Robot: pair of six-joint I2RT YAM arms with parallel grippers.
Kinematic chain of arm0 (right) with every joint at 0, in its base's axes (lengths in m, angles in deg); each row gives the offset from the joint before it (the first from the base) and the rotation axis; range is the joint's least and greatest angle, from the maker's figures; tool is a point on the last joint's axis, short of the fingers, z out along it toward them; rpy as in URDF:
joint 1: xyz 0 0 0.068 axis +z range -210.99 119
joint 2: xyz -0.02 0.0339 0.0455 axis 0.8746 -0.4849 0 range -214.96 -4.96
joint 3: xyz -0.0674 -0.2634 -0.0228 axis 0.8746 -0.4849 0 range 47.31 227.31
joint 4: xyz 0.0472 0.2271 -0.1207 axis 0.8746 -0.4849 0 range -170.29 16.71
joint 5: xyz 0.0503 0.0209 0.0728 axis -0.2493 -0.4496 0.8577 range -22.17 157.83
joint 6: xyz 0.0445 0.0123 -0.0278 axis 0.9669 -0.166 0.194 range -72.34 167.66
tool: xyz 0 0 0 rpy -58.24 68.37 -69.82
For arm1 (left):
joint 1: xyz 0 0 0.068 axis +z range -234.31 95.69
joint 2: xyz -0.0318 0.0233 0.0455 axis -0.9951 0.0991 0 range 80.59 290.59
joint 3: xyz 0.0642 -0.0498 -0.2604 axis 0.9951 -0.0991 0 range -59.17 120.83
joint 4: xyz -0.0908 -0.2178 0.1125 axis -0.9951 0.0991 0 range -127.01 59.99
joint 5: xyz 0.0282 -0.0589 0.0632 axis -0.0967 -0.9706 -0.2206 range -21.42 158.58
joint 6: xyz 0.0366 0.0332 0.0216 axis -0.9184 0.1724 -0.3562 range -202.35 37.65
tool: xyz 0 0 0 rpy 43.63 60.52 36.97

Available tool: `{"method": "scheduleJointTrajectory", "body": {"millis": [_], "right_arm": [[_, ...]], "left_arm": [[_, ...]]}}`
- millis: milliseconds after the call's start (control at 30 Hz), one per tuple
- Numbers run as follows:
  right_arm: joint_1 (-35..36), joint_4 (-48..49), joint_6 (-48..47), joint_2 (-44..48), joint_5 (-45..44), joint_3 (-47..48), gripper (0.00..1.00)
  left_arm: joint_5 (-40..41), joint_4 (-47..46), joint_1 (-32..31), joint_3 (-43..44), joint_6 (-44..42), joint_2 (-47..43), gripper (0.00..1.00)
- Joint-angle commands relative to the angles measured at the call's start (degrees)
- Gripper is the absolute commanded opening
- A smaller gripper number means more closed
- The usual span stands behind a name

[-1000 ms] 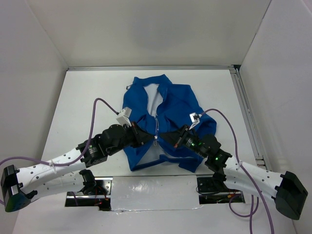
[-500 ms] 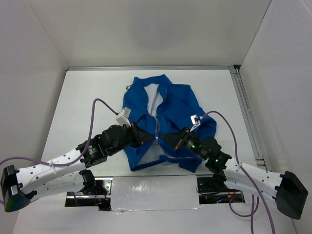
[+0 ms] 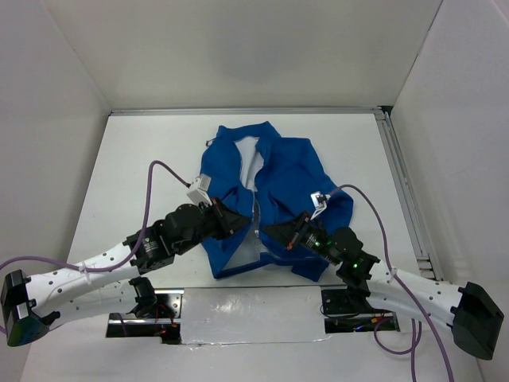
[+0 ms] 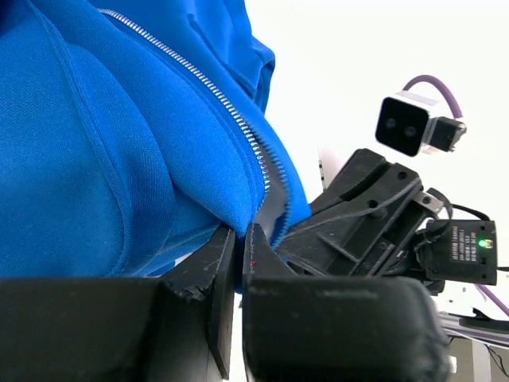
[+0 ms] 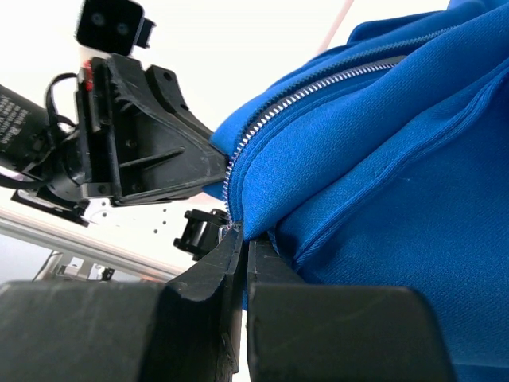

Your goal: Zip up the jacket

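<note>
The royal-blue jacket (image 3: 290,171) lies spread on the white table, collar at the far side, white lining showing along its open front. Its silvery zipper (image 3: 256,203) runs down the middle. My left gripper (image 3: 241,223) is shut on the jacket's left front edge near the bottom of the zipper. My right gripper (image 3: 269,231) faces it, shut on the right front edge. In the left wrist view the fingers (image 4: 227,255) pinch blue cloth (image 4: 95,143) beside the zipper teeth (image 4: 231,111). In the right wrist view the gripper (image 5: 242,239) clamps the fabric (image 5: 398,159) under the zipper (image 5: 302,91).
White walls enclose the table (image 3: 143,159) on three sides. A metal rail (image 3: 402,183) runs along the right edge. A shiny plate (image 3: 254,310) sits between the arm bases. Purple cables (image 3: 155,171) loop above each wrist.
The right gripper has drawn slightly back toward the near edge with the jacket edge in it. The left gripper has barely shifted. Both stay shut.
</note>
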Motion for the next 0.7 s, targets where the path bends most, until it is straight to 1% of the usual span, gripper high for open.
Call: {"method": "scheduleJointTrajectory", "body": {"millis": [0, 233, 500, 667], "right_arm": [[0.71, 4.27, -1.56, -1.14, 0.75, 1.99, 0.00], [0.71, 4.70, -3.14, -2.28, 0.66, 3.67, 0.00], [0.71, 5.76, -2.71, -2.63, 0.57, 3.75, 0.00], [0.79, 6.72, -3.14, -3.07, -0.83, 3.76, 0.00]], "left_arm": [[-0.70, -4.94, -0.36, 1.74, -0.04, -1.24, 0.00], [-1.67, -5.29, -0.45, 1.47, -0.21, -1.24, 0.00], [-1.84, -4.76, -0.45, 1.48, 0.32, -0.89, 0.00], [-2.90, -5.20, -0.36, 1.04, 0.23, -1.06, 0.00]]}}
